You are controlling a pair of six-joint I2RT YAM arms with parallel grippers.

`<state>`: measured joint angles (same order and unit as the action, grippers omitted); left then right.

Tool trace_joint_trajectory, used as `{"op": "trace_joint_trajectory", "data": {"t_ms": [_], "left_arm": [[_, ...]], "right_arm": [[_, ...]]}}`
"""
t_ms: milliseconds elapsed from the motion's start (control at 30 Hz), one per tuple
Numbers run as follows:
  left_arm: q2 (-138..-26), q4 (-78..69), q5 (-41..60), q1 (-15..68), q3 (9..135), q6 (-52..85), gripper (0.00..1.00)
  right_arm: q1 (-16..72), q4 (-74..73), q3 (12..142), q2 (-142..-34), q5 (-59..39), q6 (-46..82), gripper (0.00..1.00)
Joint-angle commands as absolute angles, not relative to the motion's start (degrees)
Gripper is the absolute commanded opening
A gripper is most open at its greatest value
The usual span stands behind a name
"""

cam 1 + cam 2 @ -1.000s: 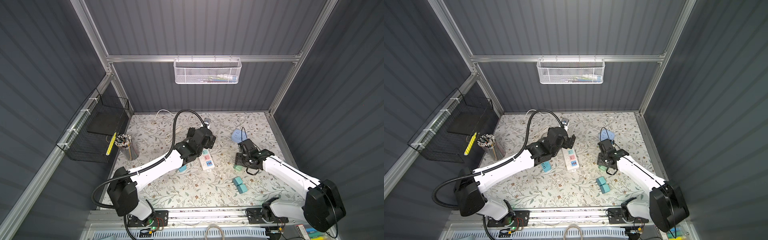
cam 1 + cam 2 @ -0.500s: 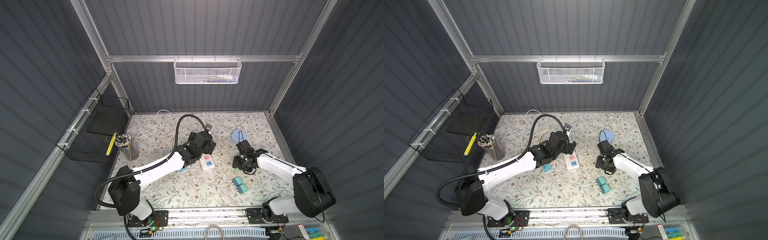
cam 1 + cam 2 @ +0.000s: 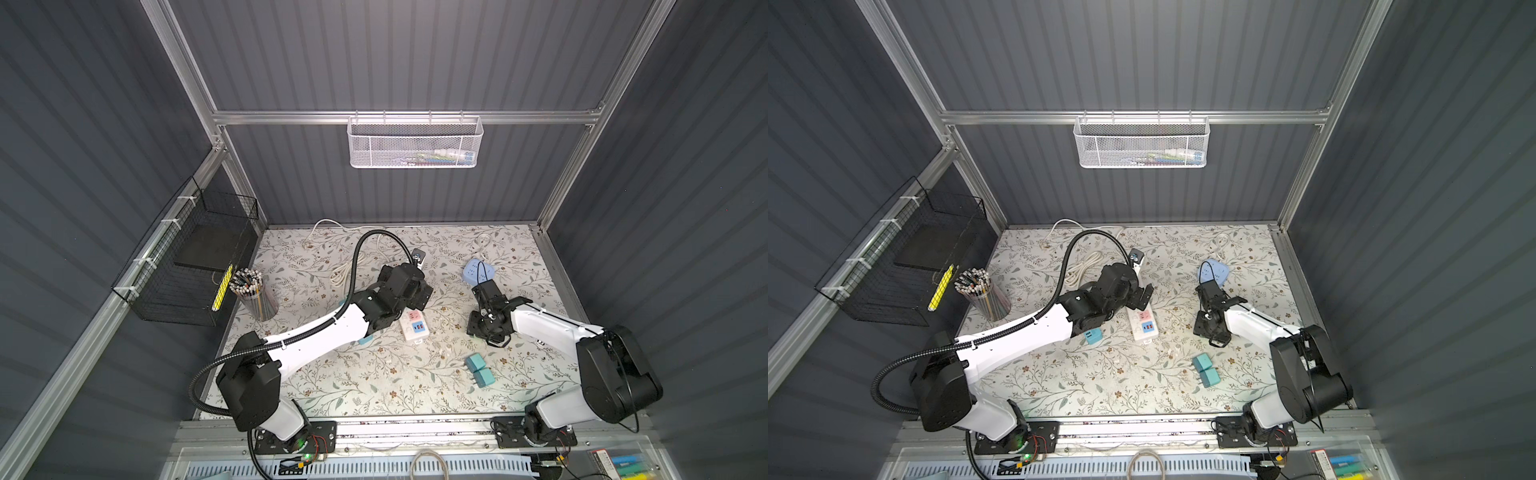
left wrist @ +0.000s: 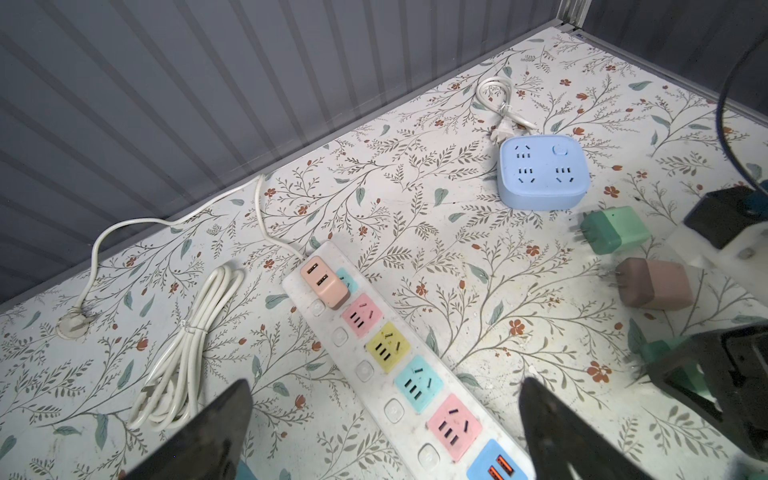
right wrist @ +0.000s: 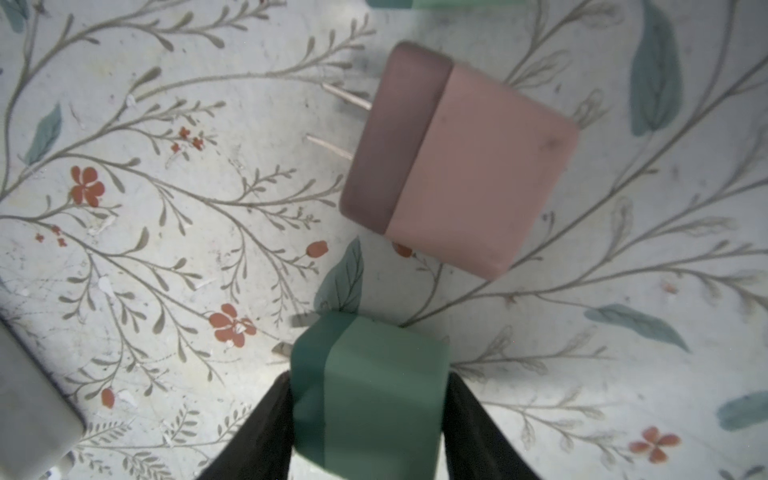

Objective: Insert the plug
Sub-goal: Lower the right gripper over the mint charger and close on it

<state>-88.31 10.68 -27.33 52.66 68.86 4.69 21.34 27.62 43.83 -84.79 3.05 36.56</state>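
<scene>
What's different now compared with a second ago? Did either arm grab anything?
The right arm pulled its elbow in and its jaws closed onto the green plug. The left arm edged slightly nearer; its jaws stayed wide open above the power strip. The strip, blue socket box and two teal plugs have not moved.

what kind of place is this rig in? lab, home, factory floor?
Most likely a lab robot cell, not a home: an aluminium frame with grey panel walls encloses it, two arms are mounted on a front rail, and the floral tabletop is staged with a power strip and loose plug adapters.
</scene>
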Motion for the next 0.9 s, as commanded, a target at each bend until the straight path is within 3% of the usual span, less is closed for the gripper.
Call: {"op": "trace_joint_trajectory", "data": {"t_ms": [0,400,867], "left_arm": [[-87.06,9.85,-26.71,52.23,68.30,4.26,1.00],[-87.14,9.14,-27.94,52.21,67.94,2.78,1.00],[-82.70,13.74,-35.20,49.41,69.12,6.04,1.00]], "right_arm": [[21.09,28.61,43.51,-83.63,2.50,35.40,0.49],[23.45,26.94,43.25,-81.71,-0.72,31.61,0.46],[41.98,28.86,48.22,-81.17,-2.35,30.56,0.45]]}}
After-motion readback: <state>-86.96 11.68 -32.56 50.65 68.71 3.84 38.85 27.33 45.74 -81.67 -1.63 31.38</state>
